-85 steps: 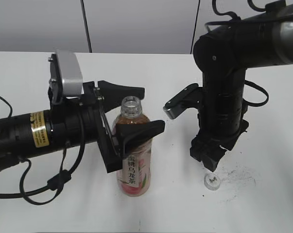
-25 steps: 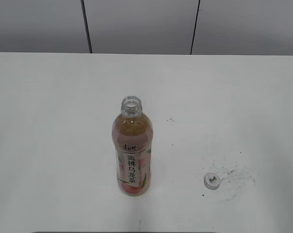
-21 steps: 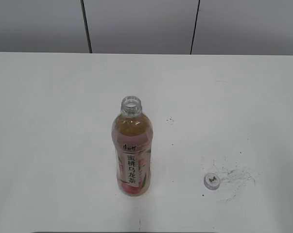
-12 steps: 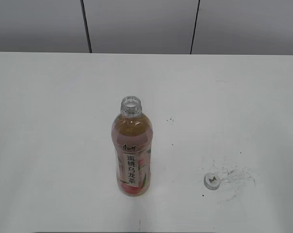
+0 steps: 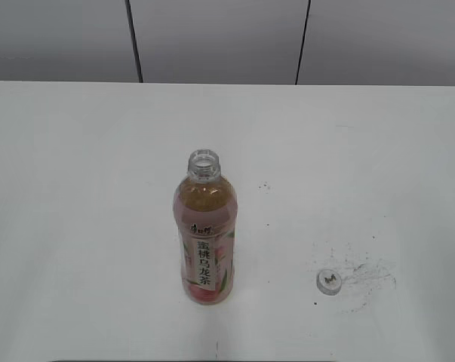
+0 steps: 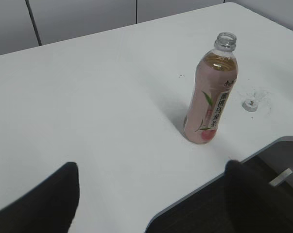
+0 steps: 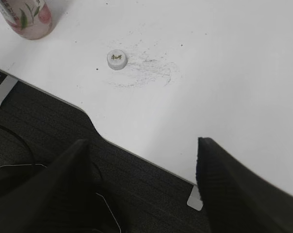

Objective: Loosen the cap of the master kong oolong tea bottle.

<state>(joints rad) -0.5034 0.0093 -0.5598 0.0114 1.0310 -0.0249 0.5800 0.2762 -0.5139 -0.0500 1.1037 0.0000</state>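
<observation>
The exterior view shows us only the open bottle [image 5: 205, 234] and its cap [image 5: 329, 281] lying apart, while wrist views show both grippers [image 6: 151, 194] [image 7: 141, 179] spread wide, holding nothing.

- A white table [image 5: 76, 226] fills most of the exterior view, its top matte and plain.
- A patch of dark scuff marks [image 5: 367, 275] smudges the table near its front right; in the right wrist view the same scratches [image 7: 146, 68] fan out in thin grey strokes.
- A few tiny dark specks [image 5: 263, 185] sit near the table's middle.
- A grey panelled wall [image 5: 219, 38] with two dark vertical seams stands behind the table.
- Dark carpeted floor [image 7: 63, 131] lies below the table's curved front edge.
</observation>
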